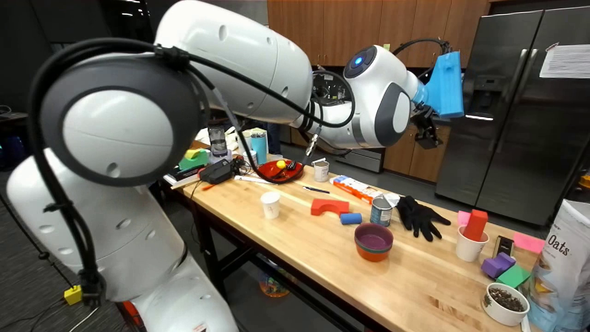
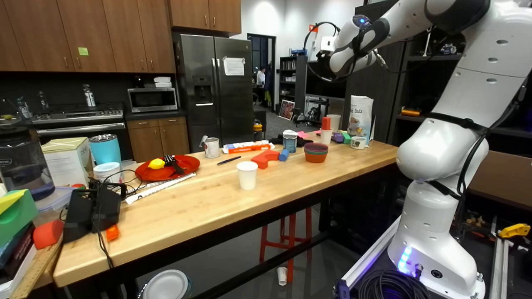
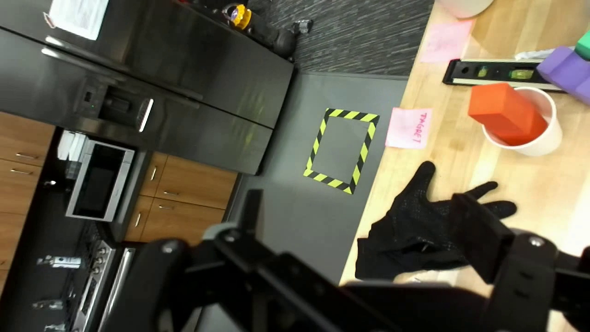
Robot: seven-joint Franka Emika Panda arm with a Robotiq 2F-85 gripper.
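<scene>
Tabletop edge (image 3: 382, 180) skirts the glove (image 3: 410, 230), well below the spread gripper (image 3: 362, 221).

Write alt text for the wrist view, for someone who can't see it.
An open, empty gripper, with a black glove partly behind it on a wooden table. Nearby, a red block sticks out of a white cup; a dark fridge shows at upper left.

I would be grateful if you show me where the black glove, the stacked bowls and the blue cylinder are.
Black glove (image 3: 410, 228), in the wrist view: the broad part between cuff and fingers.
Stacked bowls (image 2: 316, 158), in an exterior view: the orange outer wall.
Blue cylinder (image 1: 352, 218), in an exterior view: its curved side.
</scene>
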